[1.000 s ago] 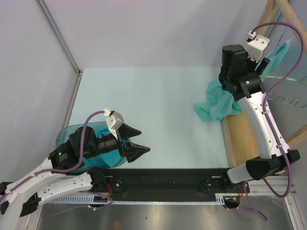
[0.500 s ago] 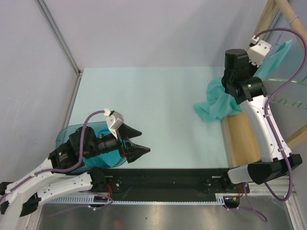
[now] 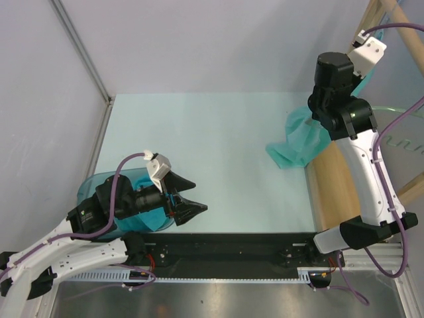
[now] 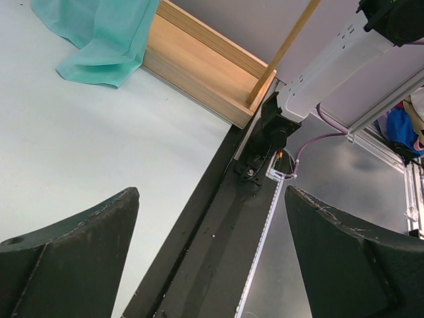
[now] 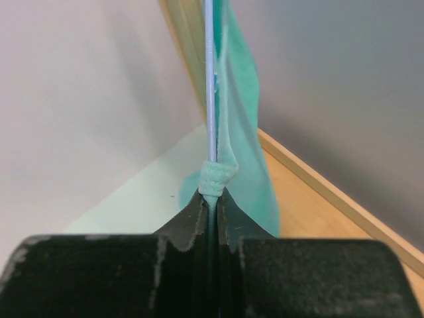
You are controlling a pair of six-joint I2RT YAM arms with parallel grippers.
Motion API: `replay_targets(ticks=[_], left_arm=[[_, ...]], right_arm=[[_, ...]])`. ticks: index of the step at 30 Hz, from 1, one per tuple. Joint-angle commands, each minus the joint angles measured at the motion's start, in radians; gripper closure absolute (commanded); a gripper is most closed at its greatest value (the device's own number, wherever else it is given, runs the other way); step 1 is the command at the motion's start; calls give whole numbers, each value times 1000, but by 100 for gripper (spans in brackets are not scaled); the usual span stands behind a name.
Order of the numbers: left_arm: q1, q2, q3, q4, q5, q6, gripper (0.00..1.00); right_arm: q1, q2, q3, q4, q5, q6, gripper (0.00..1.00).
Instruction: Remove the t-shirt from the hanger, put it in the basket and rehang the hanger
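Observation:
The teal t-shirt (image 3: 296, 142) hangs at the right, its lower part bunched on the table beside the wooden rack. In the right wrist view my right gripper (image 5: 212, 196) is shut on a ribbed edge of the t-shirt (image 5: 246, 142), right against the thin pale-blue hanger (image 5: 209, 79) that runs straight up from the jaws. From above, the right wrist (image 3: 339, 74) hides those fingers. My left gripper (image 3: 192, 197) hovers well up at the near left, far from the shirt, open with nothing between its fingers (image 4: 212, 191).
A wooden rack base (image 3: 328, 189) runs along the table's right side, with an upright post (image 3: 383, 14) at the back right. A blue bin (image 3: 91, 188) with teal cloth sits under the left arm. Grey walls close the back and left.
My right gripper has shut on the t-shirt's edge at the hanger, and the right wrist has moved up and toward the back right. The left arm has not moved.

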Motion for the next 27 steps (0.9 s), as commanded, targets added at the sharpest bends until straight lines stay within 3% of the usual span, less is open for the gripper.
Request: replay_targets(ticks=[1,7,13,20,27], left_arm=[[3,-5,31,7,-5,1,4],[3,-7,34,4,-9,7,4],[1,-31,50,-16,-77,19,4],[1,-34,69,98,-123,54,4],[1,104,120,238,-192,117,4]], right_arm=[[73,5,107,91,80,-79,100],[219,12,83,105,131,-36,100],[363,16,17,83,100,143,100],[555,45,-65,63,74,390,100],[719,82,-80,26,121,559,100]])
